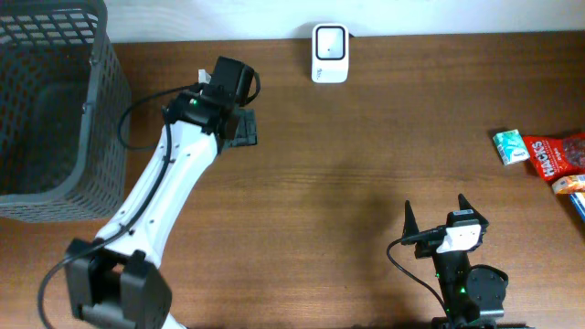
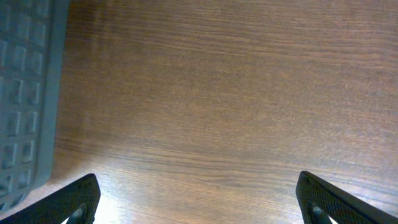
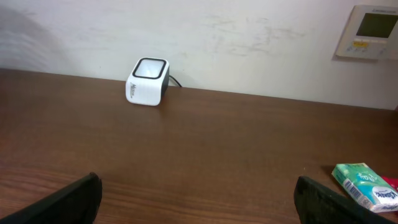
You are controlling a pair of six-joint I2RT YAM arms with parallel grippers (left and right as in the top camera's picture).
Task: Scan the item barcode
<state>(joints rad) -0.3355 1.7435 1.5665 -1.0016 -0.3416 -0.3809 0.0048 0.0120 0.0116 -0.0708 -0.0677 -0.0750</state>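
Where the brown wood-grain surface (image 1: 366,183) meets a pale, scuffed wall (image 3: 249,37), a white scanner (image 1: 330,41) sits at the far edge, its window up and a cable behind it. Everything below is placed from it.

- Dark grey mesh basket (image 1: 105,100): well left of the scanner, at the far corner.
- Left arm (image 1: 155,201), white: ends left of the scanner and a little nearer, beside the basket. Left claw (image 2: 199,202) spread wide and empty, bare wood beneath.
- Right claw (image 1: 436,208): right of the scanner and well nearer, fingers wide apart, nothing between them.
- Beige wall panel (image 3: 373,31) with small screen: right of the scanner, higher on the wall.
- Items: green packet (image 1: 509,146) and red packet (image 1: 559,155) side by side, far right of the scanner at the surface's edge. Orange and blue packaging (image 1: 574,187) just nearer, cut off by the frame.
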